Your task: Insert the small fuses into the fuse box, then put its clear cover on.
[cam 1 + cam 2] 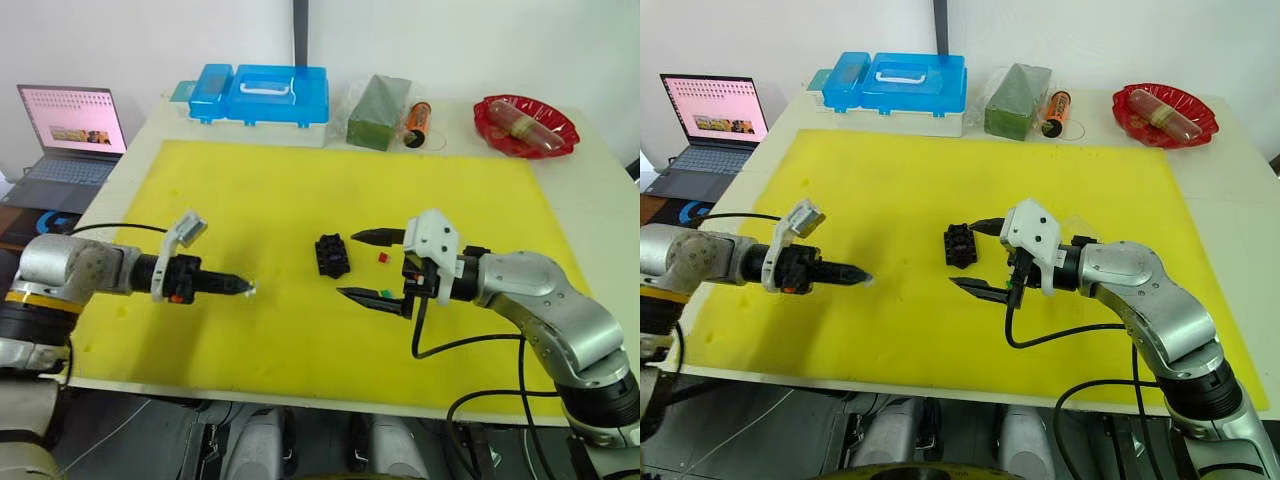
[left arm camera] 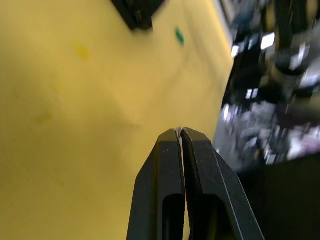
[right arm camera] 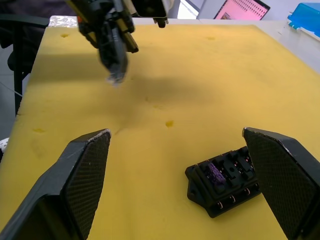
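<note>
Fingers (image 3: 280, 165) spread wide flank fuse box (image 3: 225, 186) holding one pinkish fuse (image 3: 215, 173).

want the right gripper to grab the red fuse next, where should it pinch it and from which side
Judging by its pose, come from above: the red fuse lies flat on the yellow mat, between the open right gripper's fingers. Pinch its two narrow edges; finer detail is too small to tell.

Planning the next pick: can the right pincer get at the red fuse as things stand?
Probably yes. The right pincer is open, its fingers spread over the yellow mat, and the red fuse lies bare on the mat between them. Nothing covers it; the fuse box sits just beside it, apart.
</note>
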### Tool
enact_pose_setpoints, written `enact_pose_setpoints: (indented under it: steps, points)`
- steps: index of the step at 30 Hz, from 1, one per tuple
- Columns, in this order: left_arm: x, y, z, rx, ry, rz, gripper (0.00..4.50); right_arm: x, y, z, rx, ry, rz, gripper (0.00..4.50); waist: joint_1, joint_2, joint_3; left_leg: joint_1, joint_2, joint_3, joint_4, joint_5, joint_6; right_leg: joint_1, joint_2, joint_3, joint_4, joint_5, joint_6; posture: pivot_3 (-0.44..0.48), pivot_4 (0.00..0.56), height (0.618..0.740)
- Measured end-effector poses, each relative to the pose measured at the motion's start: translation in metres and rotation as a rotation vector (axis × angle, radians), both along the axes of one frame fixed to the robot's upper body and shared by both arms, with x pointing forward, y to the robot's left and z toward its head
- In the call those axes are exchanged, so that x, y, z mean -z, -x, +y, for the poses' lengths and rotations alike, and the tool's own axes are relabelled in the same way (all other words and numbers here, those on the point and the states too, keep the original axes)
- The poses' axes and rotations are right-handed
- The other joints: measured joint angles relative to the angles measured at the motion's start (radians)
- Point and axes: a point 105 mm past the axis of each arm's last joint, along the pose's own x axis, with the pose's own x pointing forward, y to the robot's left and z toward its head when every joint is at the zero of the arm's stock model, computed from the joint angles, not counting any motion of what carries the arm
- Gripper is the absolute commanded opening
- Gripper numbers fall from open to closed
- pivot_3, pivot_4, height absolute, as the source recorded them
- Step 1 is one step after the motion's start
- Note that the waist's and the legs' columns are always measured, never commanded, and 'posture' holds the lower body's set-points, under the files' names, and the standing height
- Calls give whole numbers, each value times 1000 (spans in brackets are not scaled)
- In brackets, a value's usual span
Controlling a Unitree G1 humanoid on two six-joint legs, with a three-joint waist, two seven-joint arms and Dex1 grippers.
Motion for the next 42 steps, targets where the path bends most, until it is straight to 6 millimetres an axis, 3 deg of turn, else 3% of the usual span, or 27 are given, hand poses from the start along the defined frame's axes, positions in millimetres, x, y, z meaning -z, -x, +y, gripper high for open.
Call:
enact_pose_setpoints:
  steps: [5, 8, 13, 15, 17, 20, 23, 29, 42]
  points:
    - [-25, -3, -4, 309, -160, -244, 14, -1, 0, 2, -15, 3, -3, 4500, 4, -2, 3, -1, 0, 0, 1, 0, 1, 0, 0, 1, -1, 0, 0, 0, 150, 740]
    - [-23, -8, -5, 540, -326, -403, 14, -1, -1, 3, -14, -1, -1, 4500, 3, -2, 3, -1, 0, 2, 2, -1, 2, 0, 2, 1, 0, 0, 0, 0, 150, 740]
    - [-20, -29, -5, 1105, -632, -656, 14, 1, -2, 4, -19, 0, 4, 4500, 13, -4, 4, -2, 1, 2, 3, -1, 2, 0, 8, 3, 0, 2, 3, 0, 150, 740]
    - [-30, -39, -18, 1383, -704, -767, 14, 4, -2, 5, -23, 9, 3, 4500, 23, -5, 5, -2, 2, 3, 4, -1, 2, 0, 9, 3, -1, 2, 4, 0, 150, 740]
    - [-36, -45, -26, 1575, -739, -836, 14, 6, -1, 6, -27, 14, 3, 4500, 28, -6, 5, -2, 4, 3, 4, -1, 2, 0, 9, 3, -1, 2, 4, 0, 150, 740]
    - [-42, -61, -14, 1884, -871, -865, 14, 6, -2, 8, -21, 6, 1, 4500, 24, -6, 5, -1, 4, 7, 4, 0, 2, -2, 11, 4, 0, 2, 5, 0, 150, 740]
    - [-37, -65, -11, 2117, -863, -856, 14, 7, -2, 9, -1, -7, 0, 4500, 28, -7, 6, -1, 9, 5, 4, 0, 2, -2, 14, 3, 1, 2, 4, 0, 150, 740]
    - [-22, -64, -9, 2290, -794, -842, 14, 10, 2, 9, 20, -16, 7, 4500, 27, -9, 7, -2, 9, 5, 5, 0, 2, -1, 14, 3, 0, 2, 4, 0, 150, 740]
    - [3, -62, -21, 2356, -710, -888, 14, 10, 1, 6, 42, -11, 3, 4500, 28, -9, 7, -3, 10, 3, 17, -4, 8, 0, 14, 3, 10, 2, 4, 0, 150, 740]
